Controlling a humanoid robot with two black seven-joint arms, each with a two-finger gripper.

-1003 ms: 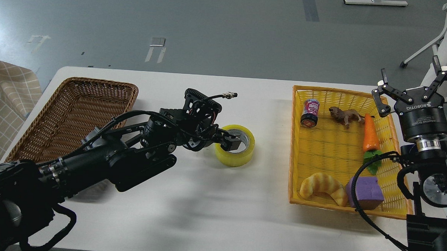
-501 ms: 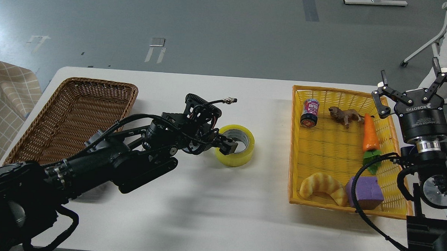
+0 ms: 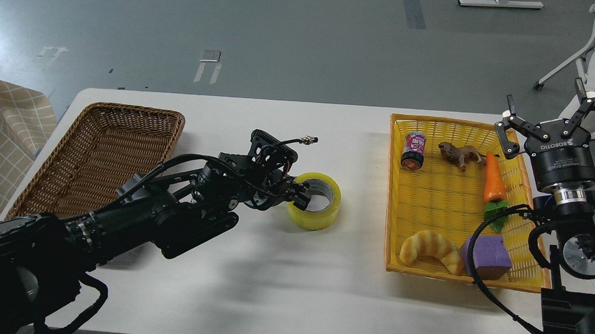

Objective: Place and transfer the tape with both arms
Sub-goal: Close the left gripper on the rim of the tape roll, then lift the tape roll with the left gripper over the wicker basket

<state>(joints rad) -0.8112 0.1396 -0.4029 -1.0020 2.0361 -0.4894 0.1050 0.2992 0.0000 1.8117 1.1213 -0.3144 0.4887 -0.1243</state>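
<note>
On the left side of the white table [image 3: 272, 281] sits a brown wicker basket [image 3: 102, 148], tilted a little in the view, with the robot's left arm [image 3: 139, 215] crossing in front of its near corner. That black arm comes in from the lower left and reaches toward the middle of the table, cables looping over its wrist. The left gripper [image 3: 300, 194] is at the near-left rim of the tape [image 3: 318, 208], one dark fingertip over the wall and seemingly inside the grey-white core; how far its fingers are spread, or whether they press on the wall, cannot be told from this angle. The tape, a translucent yellow roll, lies flat on the table between the two baskets, nearer the yellow one's side than the brown one's.

Further right stands a yellow plastic basket [image 3: 392, 191]. Along its far edge lie a small red-and-blue can [image 3: 412, 150] and a brown toy lion [image 3: 460, 154]; a toy carrot [image 3: 493, 183] with green leaves lies against the right wall. At the near edge rest a golden croissant toy [image 3: 430, 249] and, just beside it, a purple block [image 3: 487, 255].

Beyond the basket's right edge, the right arm [image 3: 571, 214] rises upright, well apart from the tape. The right gripper [image 3: 555, 125] points up and away, its fingers spread wide with nothing between them.
</note>
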